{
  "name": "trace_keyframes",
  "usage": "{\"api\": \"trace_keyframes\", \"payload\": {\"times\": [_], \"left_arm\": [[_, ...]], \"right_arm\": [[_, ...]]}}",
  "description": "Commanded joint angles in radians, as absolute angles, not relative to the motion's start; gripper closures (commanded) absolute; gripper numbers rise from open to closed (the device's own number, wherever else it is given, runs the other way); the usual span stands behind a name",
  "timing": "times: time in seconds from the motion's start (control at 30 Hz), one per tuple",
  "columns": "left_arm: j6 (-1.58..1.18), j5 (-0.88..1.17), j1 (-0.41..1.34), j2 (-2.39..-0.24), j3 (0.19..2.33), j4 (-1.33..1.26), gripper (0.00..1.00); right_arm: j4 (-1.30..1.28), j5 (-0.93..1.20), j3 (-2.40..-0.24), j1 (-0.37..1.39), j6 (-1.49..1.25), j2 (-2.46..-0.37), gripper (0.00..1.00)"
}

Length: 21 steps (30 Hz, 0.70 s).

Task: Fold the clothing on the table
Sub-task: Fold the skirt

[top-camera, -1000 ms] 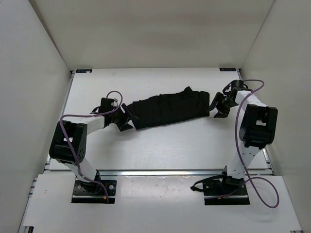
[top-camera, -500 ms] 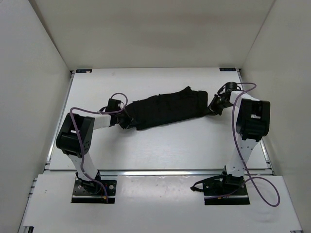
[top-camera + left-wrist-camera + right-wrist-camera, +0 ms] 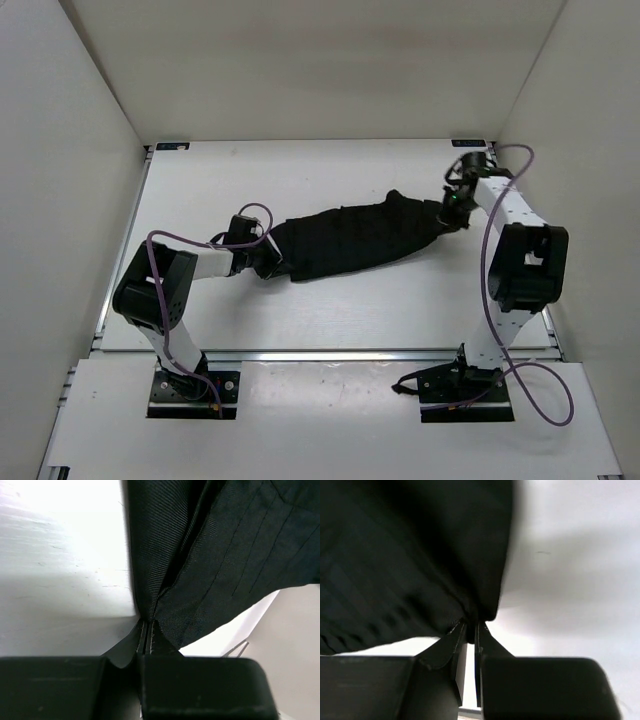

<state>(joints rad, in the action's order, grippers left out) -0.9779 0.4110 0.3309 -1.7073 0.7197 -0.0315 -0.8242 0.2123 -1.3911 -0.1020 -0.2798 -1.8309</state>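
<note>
The clothing (image 3: pixel 355 240) lies across mid-table (image 3: pixel 330 310). The left gripper (image 3: pixel 271 262) is clenched on its left end. The right gripper (image 3: pixel 448 212) is clenched on its right end.

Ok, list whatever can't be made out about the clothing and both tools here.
Top view: left tool and right tool are small and black against the clothing; their tips merge with it.
Left wrist view: clothing runs off the top and right edges.
Right wrist view: clothing blurred, pleats unreadable.
Every view: its underside, hidden by the fabric itself.
</note>
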Motion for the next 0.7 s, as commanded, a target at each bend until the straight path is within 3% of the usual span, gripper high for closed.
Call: {"api": "trace_keyframes", "payload": {"times": [0.0, 0.3, 0.47, 0.67], "left_arm": [[-0.992, 0.396, 0.334, -1.689, 0.719, -0.023, 0.98], [-0.982, 0.391, 0.338, -1.698, 0.742, -0.017, 0.96], [-0.971, 0.397, 0.324, -1.694, 0.707, -0.028, 0.93], [-0.971, 0.403, 0.310, -1.694, 0.701, -0.026, 0.94]], "right_arm": [[-0.911, 0.022, -1.541, 0.157, -0.248, -1.747, 1.00], [-0.732, -0.026, -1.598, 0.661, -0.351, -1.912, 1.00], [-0.781, -0.046, -1.749, 0.782, -0.328, -2.100, 1.00], [-0.781, -0.014, -1.786, 0.822, -0.311, -2.138, 1.00]]}}
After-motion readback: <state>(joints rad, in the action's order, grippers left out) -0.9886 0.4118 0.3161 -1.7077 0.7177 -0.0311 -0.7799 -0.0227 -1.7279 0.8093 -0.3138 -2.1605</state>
